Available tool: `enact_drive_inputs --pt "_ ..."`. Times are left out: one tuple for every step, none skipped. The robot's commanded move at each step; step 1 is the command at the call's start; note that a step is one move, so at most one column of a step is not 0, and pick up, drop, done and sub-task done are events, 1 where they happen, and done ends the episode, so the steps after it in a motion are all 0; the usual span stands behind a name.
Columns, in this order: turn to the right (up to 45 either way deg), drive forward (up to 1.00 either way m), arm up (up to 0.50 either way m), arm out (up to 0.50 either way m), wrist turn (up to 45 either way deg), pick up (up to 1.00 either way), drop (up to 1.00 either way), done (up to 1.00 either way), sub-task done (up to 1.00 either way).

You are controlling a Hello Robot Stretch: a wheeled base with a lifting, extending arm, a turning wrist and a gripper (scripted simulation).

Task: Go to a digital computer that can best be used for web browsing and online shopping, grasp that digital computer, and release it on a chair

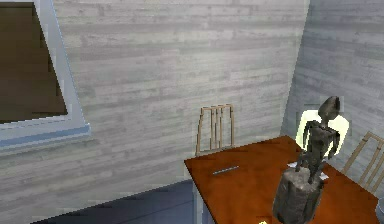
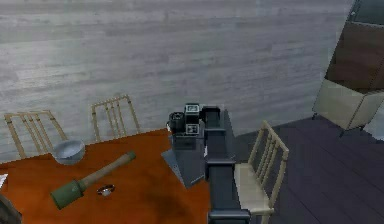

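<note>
The reddish-brown wooden table (image 2: 150, 195) carries the digital computer (image 2: 188, 160) at its right edge, seen in the arm side view, just in front of a pale wooden chair (image 2: 262, 165) drawn up to that edge. The computer looks like a dark slate-grey slab with a darker upright part rising along its right side. The dark arm (image 2: 225, 195) rises across it, and the gripper (image 2: 180, 122) sits at the computer's far end. Whether they touch, and whether the gripper holds anything, cannot be told. At the table's back edge sits a grey bowl, and in front of it lies a green club-shaped thing (image 2: 92, 180).
</note>
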Motion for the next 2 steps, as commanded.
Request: enact_drive_inputs --pt "0.0 0.00 -0.32 0.00 0.0 0.00 0.00 0.00 0.00" --pt "0.0 0.00 0.00 0.00 0.0 1.00 0.00 0.00 0.00"
